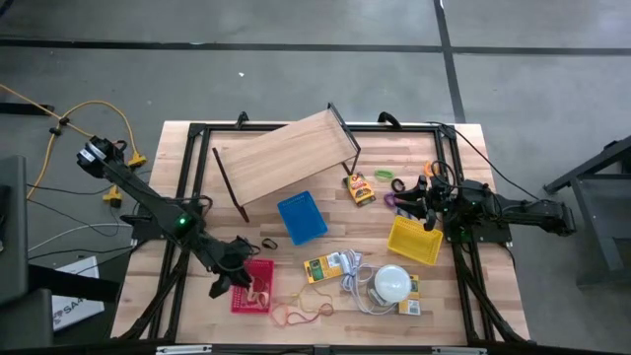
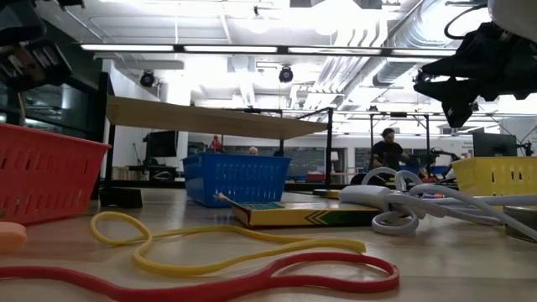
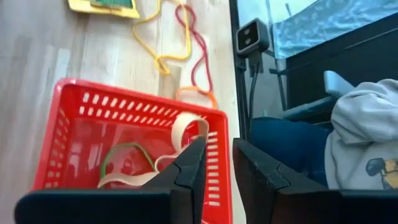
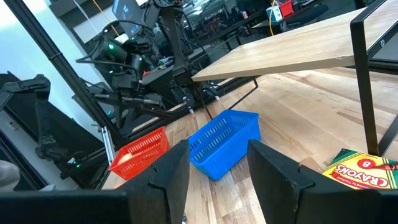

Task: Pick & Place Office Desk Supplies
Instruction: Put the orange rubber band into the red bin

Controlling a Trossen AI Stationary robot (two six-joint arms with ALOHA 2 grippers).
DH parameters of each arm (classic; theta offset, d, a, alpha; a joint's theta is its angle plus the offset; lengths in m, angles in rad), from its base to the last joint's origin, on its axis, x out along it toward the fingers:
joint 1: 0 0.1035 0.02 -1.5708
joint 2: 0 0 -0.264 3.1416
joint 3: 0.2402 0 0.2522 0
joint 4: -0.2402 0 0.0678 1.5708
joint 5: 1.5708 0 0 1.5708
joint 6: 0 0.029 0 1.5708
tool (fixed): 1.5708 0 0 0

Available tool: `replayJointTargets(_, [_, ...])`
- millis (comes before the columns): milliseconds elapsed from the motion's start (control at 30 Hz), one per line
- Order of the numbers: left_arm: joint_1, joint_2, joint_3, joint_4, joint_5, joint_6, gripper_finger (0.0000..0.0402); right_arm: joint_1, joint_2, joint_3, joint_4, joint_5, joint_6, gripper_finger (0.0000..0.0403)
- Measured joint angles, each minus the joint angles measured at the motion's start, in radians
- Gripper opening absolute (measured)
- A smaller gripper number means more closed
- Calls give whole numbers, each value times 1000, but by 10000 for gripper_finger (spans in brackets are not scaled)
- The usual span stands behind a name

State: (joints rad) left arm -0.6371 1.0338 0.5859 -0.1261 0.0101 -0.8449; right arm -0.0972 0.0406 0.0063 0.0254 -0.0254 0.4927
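**Left gripper over the red basket**

High view: the left gripper [image 1: 234, 264] hangs at the red basket [image 1: 258, 292]; loose rubber bands [image 1: 301, 311] lie beside it.

Left wrist view: its jaws stand slightly apart (nothing between them) above a tan band [image 3: 180, 140] inside.

Right wrist view: the right gripper [image 4: 219, 168] gapes, empty.

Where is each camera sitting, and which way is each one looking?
High view: above the table, looking straight down on the red basket, blue basket, yellow basket and both arms.
Low view: at table-top height, looking level across rubber bands into the room; an arm hangs in from above.
Left wrist view: on the left arm, looking past the left gripper into the red basket.
Right wrist view: on the right arm, looking past the open right gripper at the blue basket.
Shared: all four views show the red basket.
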Motion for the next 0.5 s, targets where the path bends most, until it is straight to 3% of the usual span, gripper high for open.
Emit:
replayJointTargets(200, [56, 14, 76, -72, 17, 71, 77, 0, 0, 0, 0, 0, 0, 150])
replayJointTargets(500, [115, 198, 294, -213, 37, 244, 76, 0, 0, 0, 0, 0, 0, 150])
